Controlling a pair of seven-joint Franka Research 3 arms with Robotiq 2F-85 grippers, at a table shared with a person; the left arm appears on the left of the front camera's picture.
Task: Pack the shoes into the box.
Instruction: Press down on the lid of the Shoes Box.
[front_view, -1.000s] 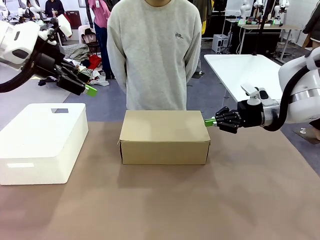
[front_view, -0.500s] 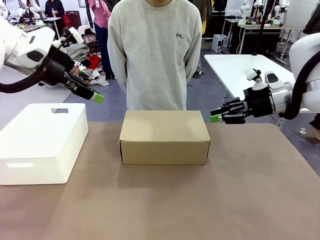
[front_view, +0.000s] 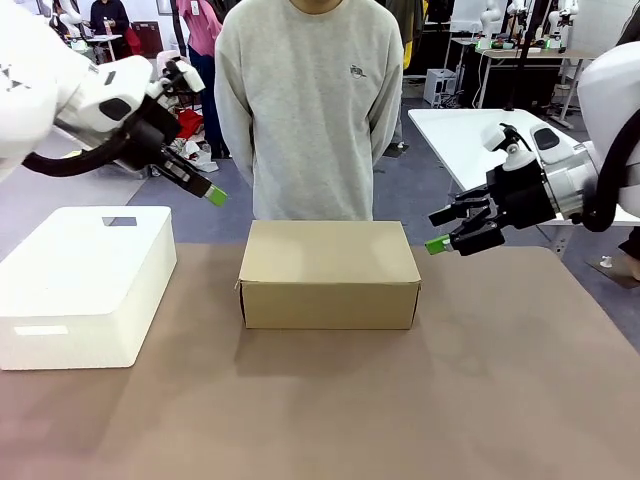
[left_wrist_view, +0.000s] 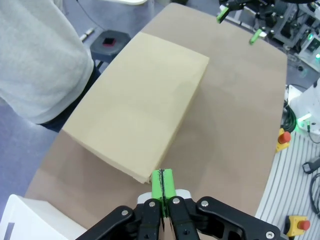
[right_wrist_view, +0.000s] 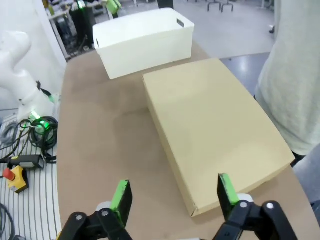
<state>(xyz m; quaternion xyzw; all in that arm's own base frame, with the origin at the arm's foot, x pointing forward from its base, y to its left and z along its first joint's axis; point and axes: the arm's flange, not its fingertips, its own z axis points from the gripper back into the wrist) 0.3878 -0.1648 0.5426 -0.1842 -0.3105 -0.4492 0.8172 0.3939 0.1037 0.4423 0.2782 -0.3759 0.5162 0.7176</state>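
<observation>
Still, with the box (front_view: 329, 272) lid down below the pinched-shut left gripper (front_view: 216, 196) and spread-open right gripper (front_view: 447, 232), prying could crush cardboard.

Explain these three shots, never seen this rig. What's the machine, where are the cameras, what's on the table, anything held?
Two white robot arms work at a brown table, with a person standing at the far side. The wide shot comes from a fixed camera between the arms, looking across at the person. The other two come from cameras on each wrist, looking along that gripper's green-tipped fingers.

On the table: a closed tan box in the middle and a white bin on the robot's left.

The left gripper is shut, its pads pressed together, in the air above the table between bin and box. The right gripper is open, beside the box's far right corner. Neither holds anything.
</observation>
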